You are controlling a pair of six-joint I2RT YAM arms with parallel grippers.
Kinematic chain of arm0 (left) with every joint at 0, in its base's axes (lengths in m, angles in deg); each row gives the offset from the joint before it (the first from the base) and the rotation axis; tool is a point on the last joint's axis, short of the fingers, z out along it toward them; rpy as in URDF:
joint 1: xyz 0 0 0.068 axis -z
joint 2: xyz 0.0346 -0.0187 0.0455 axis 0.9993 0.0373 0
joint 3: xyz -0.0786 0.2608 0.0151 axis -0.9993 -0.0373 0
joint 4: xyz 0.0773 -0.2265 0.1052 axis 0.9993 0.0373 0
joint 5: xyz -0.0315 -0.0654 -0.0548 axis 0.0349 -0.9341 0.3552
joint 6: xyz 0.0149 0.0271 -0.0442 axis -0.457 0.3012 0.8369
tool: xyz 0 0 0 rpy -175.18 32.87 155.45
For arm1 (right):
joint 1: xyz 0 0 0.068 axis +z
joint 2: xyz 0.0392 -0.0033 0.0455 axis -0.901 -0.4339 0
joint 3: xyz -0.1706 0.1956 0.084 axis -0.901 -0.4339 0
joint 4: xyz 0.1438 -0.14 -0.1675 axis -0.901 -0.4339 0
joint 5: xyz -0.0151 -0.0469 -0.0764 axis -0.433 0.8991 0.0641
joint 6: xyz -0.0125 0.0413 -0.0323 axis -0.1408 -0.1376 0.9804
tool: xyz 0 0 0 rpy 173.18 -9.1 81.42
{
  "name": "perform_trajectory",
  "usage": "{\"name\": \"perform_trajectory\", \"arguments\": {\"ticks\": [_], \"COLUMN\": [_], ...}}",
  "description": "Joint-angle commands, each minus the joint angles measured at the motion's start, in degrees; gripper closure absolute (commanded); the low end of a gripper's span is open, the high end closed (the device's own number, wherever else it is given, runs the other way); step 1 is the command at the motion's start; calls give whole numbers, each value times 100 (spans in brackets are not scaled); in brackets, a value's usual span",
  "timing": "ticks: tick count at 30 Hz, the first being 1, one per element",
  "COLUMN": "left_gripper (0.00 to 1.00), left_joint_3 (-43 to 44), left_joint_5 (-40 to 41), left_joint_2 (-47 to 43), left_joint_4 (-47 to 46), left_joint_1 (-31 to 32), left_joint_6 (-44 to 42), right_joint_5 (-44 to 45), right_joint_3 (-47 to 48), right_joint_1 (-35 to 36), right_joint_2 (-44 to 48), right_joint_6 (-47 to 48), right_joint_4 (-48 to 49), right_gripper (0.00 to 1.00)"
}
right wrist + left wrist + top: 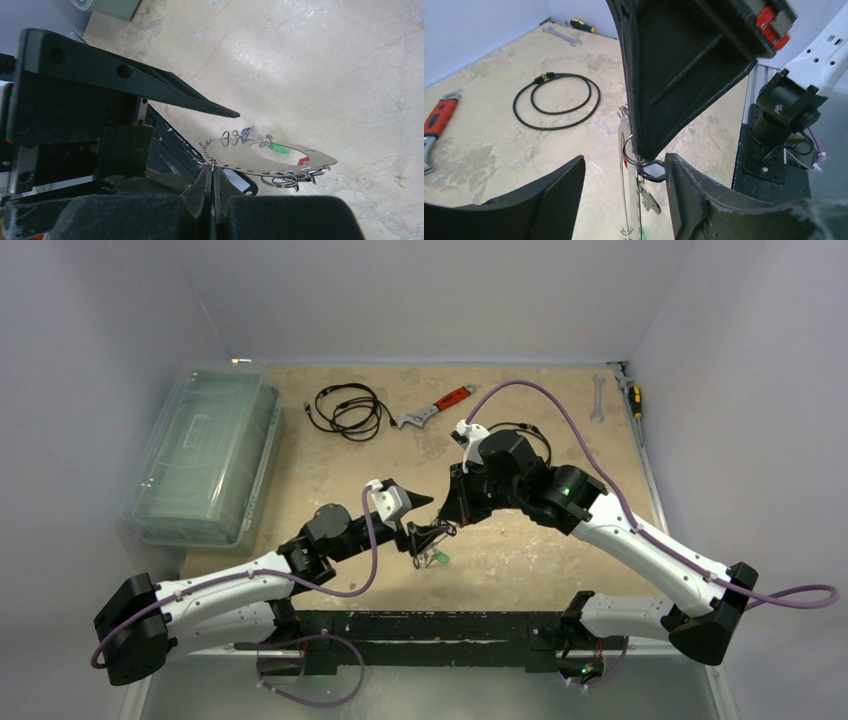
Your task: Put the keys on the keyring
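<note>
For your log: keyring (240, 164) shiny metal; left finger pads (559, 195) matt black, rough-grained; table (330, 490) matt, mottled; box (200, 455) translucent smooth plastic.

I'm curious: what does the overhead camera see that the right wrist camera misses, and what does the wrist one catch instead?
Only the overhead view: the black coiled cable, the red-handled adjustable wrench, the silver spanner and the yellow-and-black-handled screwdriver.
Only the right wrist view: the right gripper pinched shut on the edge of the thin grey metal keyring, with small wire rings and a blue tag along it.
Both: the green tag and the beige tabletop.
</note>
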Motion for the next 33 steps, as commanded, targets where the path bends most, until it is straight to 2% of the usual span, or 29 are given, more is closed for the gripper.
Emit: {"name": "perform_trajectory", "arguments": {"ticks": [1, 7, 13, 15, 20, 28, 33], "left_gripper": [45, 63, 66, 71, 100, 100, 100], "left_joint_3": [152, 132, 8, 8, 11, -99, -183], "left_joint_5": [-16, -113, -254, -296, -315, -321, -25], "left_joint_2": [159, 301, 305, 320, 374, 285, 200], "left_joint_4": [-67, -275, -665, -698, -627, -578, -624], "left_joint_1": [31, 24, 25, 25, 25, 25, 24], "left_joint_6": [-43, -324, -445, -510, -732, -819, -811], "right_joint_5": [-123, -190, -226, -217, -249, -278, -365], "right_joint_3": [319, 333, 337, 346, 371, 449, 520], "right_joint_1": [-16, -16, -16, -16, -16, -16, -16], "right_joint_2": [220, 229, 162, 138, 115, 22, -129], "right_joint_6": [102, 104, 78, 77, 69, 95, 122], "right_joint_4": [140, 103, 51, 39, 47, 54, -8], "right_gripper": [100, 100, 100, 100, 100, 100, 98]}}
